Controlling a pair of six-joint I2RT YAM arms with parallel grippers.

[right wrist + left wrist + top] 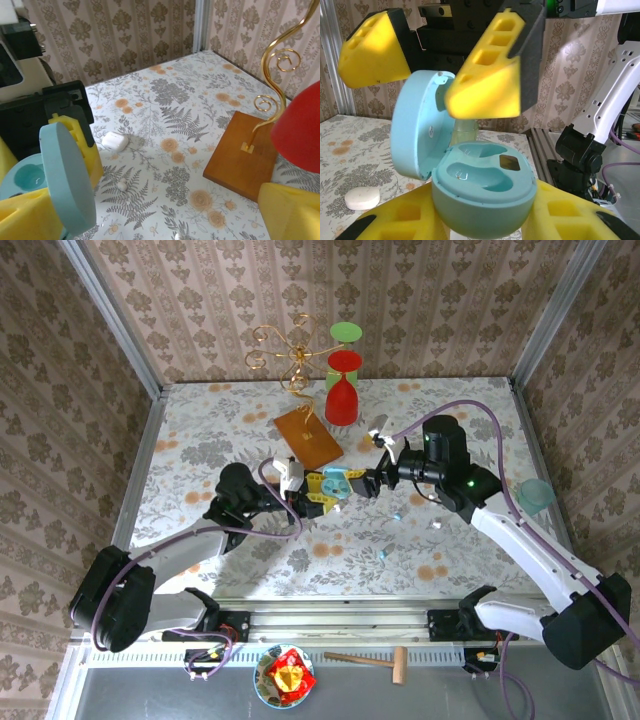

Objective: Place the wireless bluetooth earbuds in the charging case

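At the middle of the desk (200, 430), the light blue charging case (482, 200) is clamped between the yellow jaws of the left gripper (320, 492), which press in on its rounded body from both sides. Its lid (417, 130) stands swung up on the hinge, and the moulded wells face upward. The right gripper (435, 70) hangs just above with its jaws spread wide, one on either side of the lid, holding nothing. The nearer jaw overlaps the lid's rim, though I cannot tell whether it touches.

The wireless bluetooth earbuds lie loose on the desk, apart from the case. One light blue earbud (396, 512) lies just below the right gripper, and a second light blue earbud (381, 553) lies nearer the arms' bases. What looks like a white earbud (435, 524) lies beside the right arm. Another small white earbud (121, 186) lies near a closed white case (114, 141). A wooden stand (308, 435) sits behind the grippers.
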